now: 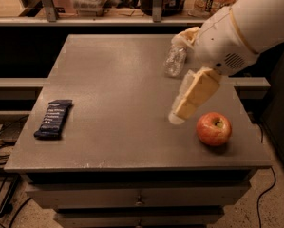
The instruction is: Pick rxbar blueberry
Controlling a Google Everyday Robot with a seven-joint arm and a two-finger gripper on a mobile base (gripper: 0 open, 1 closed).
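The rxbar blueberry (53, 118) is a flat dark navy bar with white text, lying near the left edge of the grey table (118, 89). My gripper (179, 114) hangs from the white arm at the right, its tips well above the table just left of a red apple (213, 128). It is far to the right of the bar and holds nothing that I can see.
A clear plastic bottle (175, 61) lies on its side at the back right of the table, partly behind my arm. A shelf with containers runs behind the table. Drawers are below the table's front edge, and cables lie on the floor at the left.
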